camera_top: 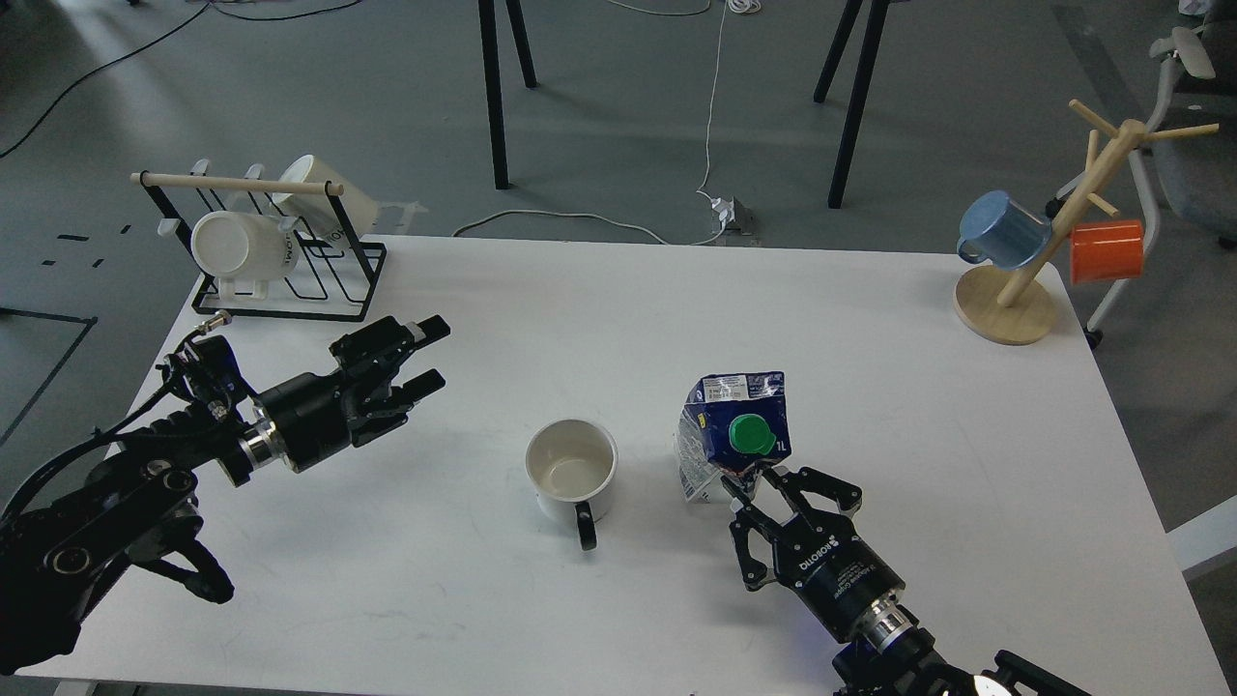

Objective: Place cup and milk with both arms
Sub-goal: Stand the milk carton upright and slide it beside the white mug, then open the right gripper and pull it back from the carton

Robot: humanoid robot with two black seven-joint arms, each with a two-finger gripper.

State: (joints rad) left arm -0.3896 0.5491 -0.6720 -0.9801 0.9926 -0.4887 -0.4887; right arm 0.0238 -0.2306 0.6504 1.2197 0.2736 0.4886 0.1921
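A white cup (570,469) with a black handle stands upright on the white table (628,309), handle toward me. A blue milk carton (734,433) with a green cap sits just right of the cup. My right gripper (763,480) is shut on the carton's lower part, its fingers around the carton from the near side. My left gripper (432,354) is open and empty, hanging over the table to the upper left of the cup, well apart from it.
A black wire rack (275,256) with two white mugs stands at the table's back left. A wooden mug tree (1049,242) with a blue mug and an orange mug stands at the back right. Chair legs and cables lie on the floor beyond.
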